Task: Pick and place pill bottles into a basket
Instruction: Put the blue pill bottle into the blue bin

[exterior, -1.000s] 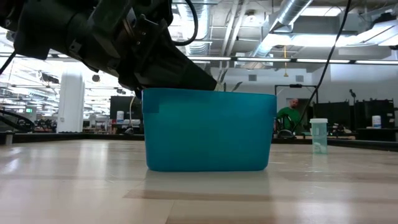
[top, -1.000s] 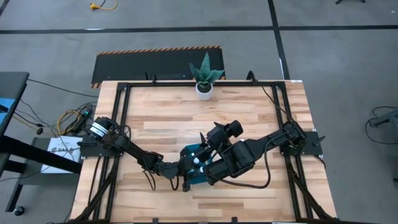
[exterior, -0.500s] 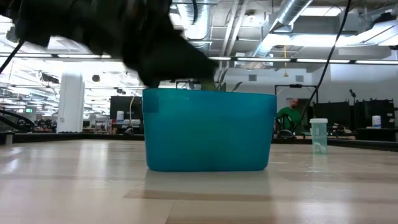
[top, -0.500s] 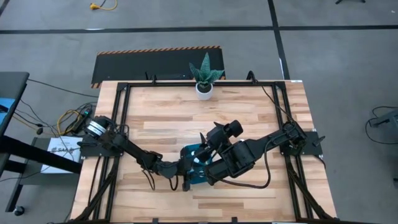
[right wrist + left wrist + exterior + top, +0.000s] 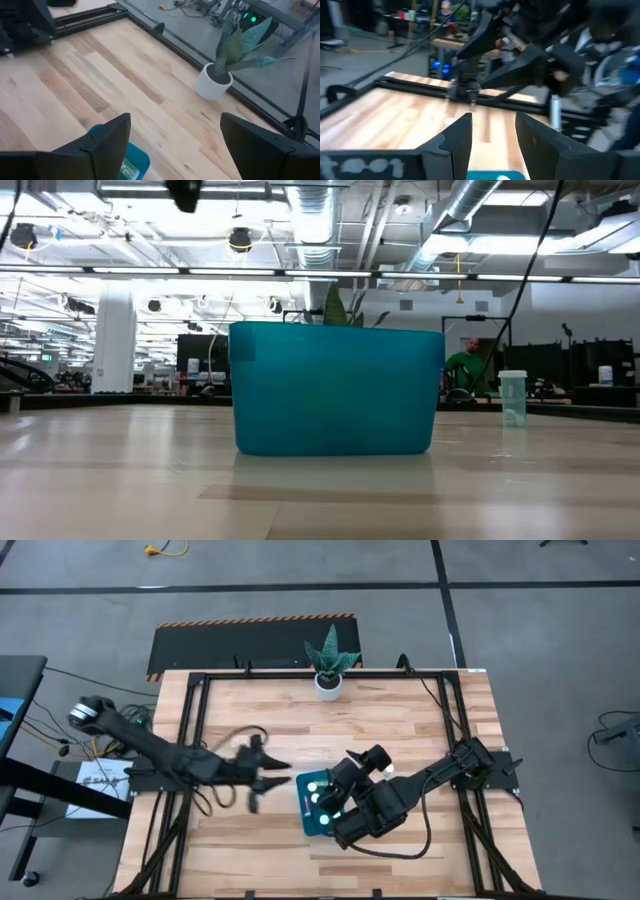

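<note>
The teal basket (image 5: 302,808) stands on the wooden table, a little near of centre; it also shows in the low view (image 5: 335,390). Several pill bottles with bright round tops (image 5: 313,785) stand inside it. One more pale bottle (image 5: 512,398) stands upright on the table, to the basket's right in the low view. My left gripper (image 5: 281,778) is open and empty, just left of the basket; its wrist view (image 5: 492,127) shows the basket's rim (image 5: 492,175) below the fingers. My right gripper (image 5: 175,120) is wide open and empty above the basket (image 5: 136,152).
A small white pot with a green plant (image 5: 328,668) stands at the table's far edge, also in the right wrist view (image 5: 215,80). Black frame rails (image 5: 195,730) run along the table's sides. Bare wood lies between the basket and the plant.
My left gripper has drawn back from the basket's near left corner, toward the table's left and far side, and has risen out of the low view. My right arm has come down a little. The basket has stayed where it was.
</note>
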You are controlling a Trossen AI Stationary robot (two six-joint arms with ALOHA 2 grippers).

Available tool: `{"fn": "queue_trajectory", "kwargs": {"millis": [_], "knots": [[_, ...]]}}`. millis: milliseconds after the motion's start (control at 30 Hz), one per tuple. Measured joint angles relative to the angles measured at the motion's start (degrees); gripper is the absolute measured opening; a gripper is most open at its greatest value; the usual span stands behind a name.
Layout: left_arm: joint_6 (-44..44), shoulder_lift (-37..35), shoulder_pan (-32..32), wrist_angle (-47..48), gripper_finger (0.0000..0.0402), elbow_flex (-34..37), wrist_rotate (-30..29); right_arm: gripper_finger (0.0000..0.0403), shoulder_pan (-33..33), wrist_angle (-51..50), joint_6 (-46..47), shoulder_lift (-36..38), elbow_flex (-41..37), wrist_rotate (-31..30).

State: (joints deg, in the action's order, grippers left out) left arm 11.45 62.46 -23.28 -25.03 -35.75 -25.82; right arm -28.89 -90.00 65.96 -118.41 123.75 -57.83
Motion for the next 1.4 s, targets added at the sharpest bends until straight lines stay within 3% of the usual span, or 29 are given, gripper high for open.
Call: {"fn": "queue_trajectory", "kwargs": {"millis": [100,267,500,667,1033,1200,1400], "knots": [[2.3,-9.3,0.0,3.1,0.0139,5.6,3.0,0.0302,0.0,0.0,0.0,0.4,-0.3,0.0],[6.6,-22.6,-0.6,3.9,0.0139,15.1,3.1,0.0302,1.1,-0.1,0.4,2.6,-0.5,0.0],[6.8,-35.5,-1.5,14.1,0.0139,20.7,3.1,0.0302,4.5,0.0,1.8,4.4,-0.6,2.5],[7.0,-43.4,-1.5,15.8,0.0139,24.8,6.1,0.0302,6.0,0.0,5.7,4.9,-0.6,3.1],[7.1,-57.3,-1.5,20.8,0.0139,31.9,10.6,0.0302,7.8,0.0,11.2,5.3,-0.6,5.8],[6.9,-62.5,-1.5,28.7,0.0139,32.3,10.5,0.0302,8.9,0.0,12.1,5.3,-0.6,6.9],[5.6,-61.9,-1.6,30.8,0.0139,32.1,11.8,0.0302,9.6,0.0,10.2,6.6,-0.5,7.8]]}}
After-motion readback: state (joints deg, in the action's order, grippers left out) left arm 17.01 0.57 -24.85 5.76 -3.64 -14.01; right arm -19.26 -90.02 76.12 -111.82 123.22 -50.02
